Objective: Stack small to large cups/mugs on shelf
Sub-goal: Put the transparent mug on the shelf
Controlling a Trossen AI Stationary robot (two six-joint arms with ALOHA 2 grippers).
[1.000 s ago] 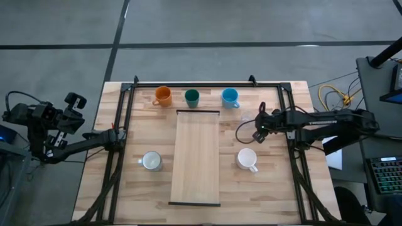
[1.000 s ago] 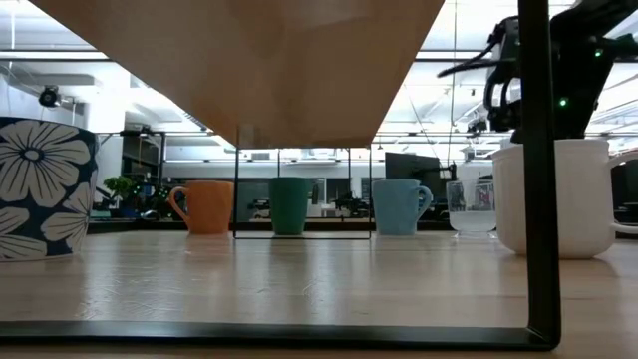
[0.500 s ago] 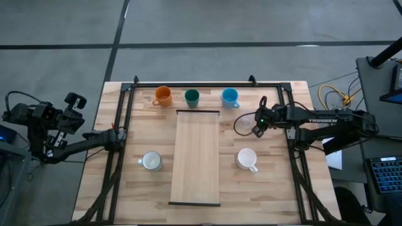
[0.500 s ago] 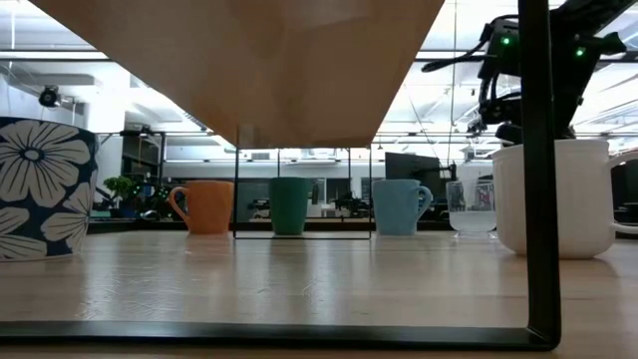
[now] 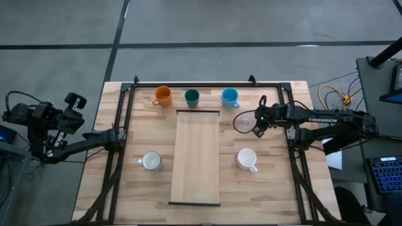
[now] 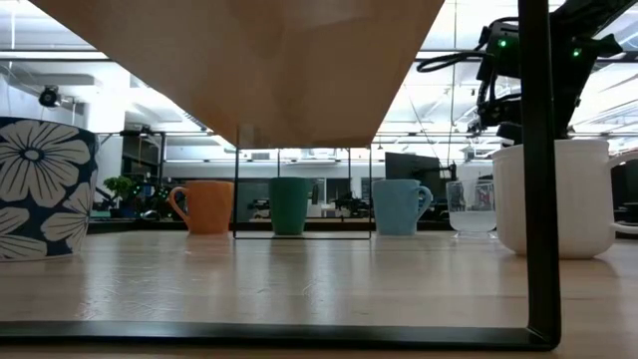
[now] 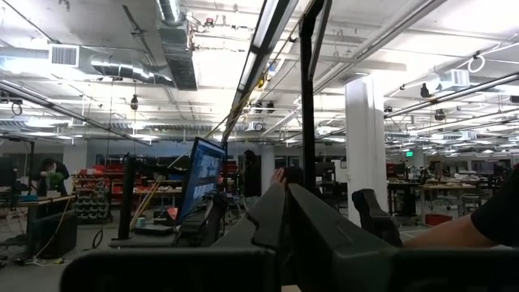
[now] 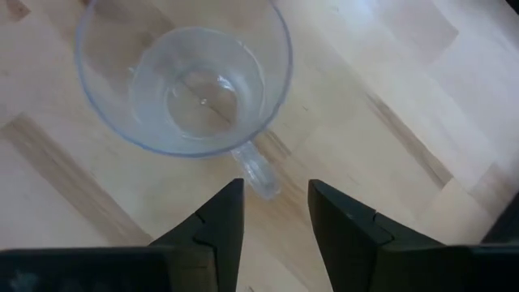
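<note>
One clear glass (image 8: 185, 89) upright, handle toward open right tool (image 8: 274, 212)

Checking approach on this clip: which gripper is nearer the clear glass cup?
Right. The right gripper hangs over the clear glass cup, open fingers flanking its handle; the left gripper sits off the table's left edge.

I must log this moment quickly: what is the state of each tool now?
Left tool: off the table's left edge, closed, holding nothing.
Right tool: open, holding nothing, above the handle of the glass.
</note>
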